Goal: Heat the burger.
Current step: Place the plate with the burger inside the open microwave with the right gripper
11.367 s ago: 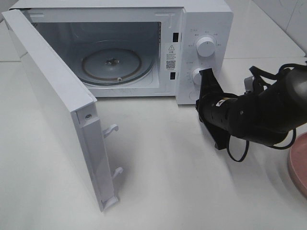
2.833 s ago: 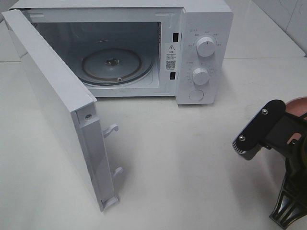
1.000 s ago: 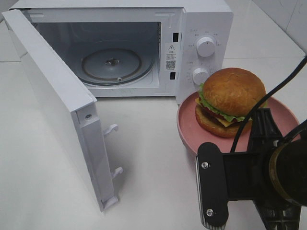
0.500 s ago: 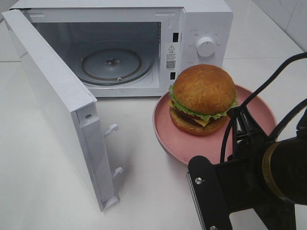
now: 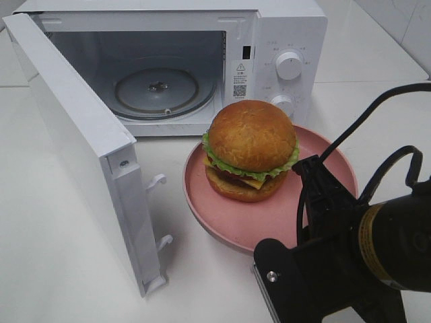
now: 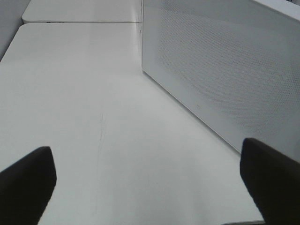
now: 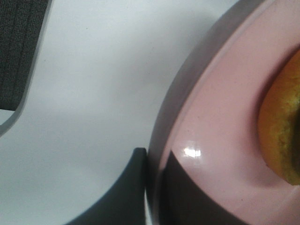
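**Right gripper** (image 7: pixel 154 187): nearest item. Fingers pinch the rim of the pink plate (image 5: pixel 222 219), one inside the rim and one outside. This is the only grip on the load.

**Pink plate:** appears raised just off the bench (image 5: pixel 67 269), in front of the microwave's control panel.
- Risk: held by one edge, it may sag or twist in the pinch and tip away from the fingers.

**Burger** (image 5: pixel 250 145): sits loose on the plate, on the side away from the grip.
- Risk: it is tall and stacked, so a tilt or a jolt could slide it to the rim, topple it or shift its layers.

**Cable** (image 5: pixel 363 114): black loops on the right arm, arching over the plate's near edge. It could brush the plate when the arm reaches in.

**Door** (image 5: pixel 74 141): swung wide on the left. Its latch hooks (image 5: pixel 156 182) project toward the plate's likely path.

**Left gripper** (image 6: pixel 145 159): fingers spread, holding nothing, beside the door's outer face.

**Microwave** (image 5: pixel 289 27): cavity open, glass turntable (image 5: pixel 158 91) bare.
- Risk: the wide plate could knock the cavity's front sill or the wall beside the knobs (image 5: pixel 288 65) if it goes in low or off-centre.
- Nothing lies between plate and opening.
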Robot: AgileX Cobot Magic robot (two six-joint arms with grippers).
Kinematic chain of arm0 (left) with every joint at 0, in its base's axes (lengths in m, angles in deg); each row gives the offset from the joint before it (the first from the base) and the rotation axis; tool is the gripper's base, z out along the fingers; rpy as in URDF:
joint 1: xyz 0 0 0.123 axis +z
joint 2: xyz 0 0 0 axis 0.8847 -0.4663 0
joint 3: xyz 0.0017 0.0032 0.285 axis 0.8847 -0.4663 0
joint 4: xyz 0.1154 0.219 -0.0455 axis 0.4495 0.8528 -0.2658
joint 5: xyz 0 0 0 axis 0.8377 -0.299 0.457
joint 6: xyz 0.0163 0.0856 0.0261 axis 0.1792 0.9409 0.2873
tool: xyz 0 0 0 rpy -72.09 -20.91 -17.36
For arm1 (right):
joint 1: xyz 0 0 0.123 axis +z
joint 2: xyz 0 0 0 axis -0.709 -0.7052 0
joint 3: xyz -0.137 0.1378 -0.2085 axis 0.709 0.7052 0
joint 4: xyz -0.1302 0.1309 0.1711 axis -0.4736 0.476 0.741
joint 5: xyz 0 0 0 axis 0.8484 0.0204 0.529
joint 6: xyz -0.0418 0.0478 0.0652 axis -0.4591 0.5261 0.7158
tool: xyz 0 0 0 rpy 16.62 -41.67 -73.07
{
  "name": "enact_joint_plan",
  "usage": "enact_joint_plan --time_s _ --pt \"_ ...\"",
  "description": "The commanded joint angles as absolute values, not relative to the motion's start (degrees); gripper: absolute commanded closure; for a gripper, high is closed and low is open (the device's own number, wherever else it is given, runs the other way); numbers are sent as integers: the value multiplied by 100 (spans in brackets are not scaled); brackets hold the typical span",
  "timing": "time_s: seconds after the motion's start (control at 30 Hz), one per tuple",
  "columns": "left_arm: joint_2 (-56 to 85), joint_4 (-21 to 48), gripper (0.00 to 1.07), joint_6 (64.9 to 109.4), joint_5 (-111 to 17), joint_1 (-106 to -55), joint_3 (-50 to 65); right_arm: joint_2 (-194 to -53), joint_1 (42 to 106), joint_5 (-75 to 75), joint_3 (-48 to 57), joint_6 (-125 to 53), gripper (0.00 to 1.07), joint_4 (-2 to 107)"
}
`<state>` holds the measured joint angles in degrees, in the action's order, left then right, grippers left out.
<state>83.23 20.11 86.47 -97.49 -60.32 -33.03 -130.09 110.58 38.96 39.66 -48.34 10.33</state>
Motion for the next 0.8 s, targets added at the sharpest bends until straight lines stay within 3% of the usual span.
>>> enact_joint_plan --time_s 0.03,0.1,0.53,0.8 --pt "8358 1970 7 8624 -9731 -6009 -3303 -12958 10875 3695 3943 -5012 107 827" --pt "8358 1970 7 8624 -9731 -6009 -3303 -12958 10451 3346 3943 -5619 107 1016" --pt "8358 1970 7 8624 -9731 -6009 -3303 -12958 9597 2509 3938 -7224 107 1583" --pt "8358 1970 7 8624 -9731 -6009 -3303 -12958 9001 2217 3938 -9000 107 2775"
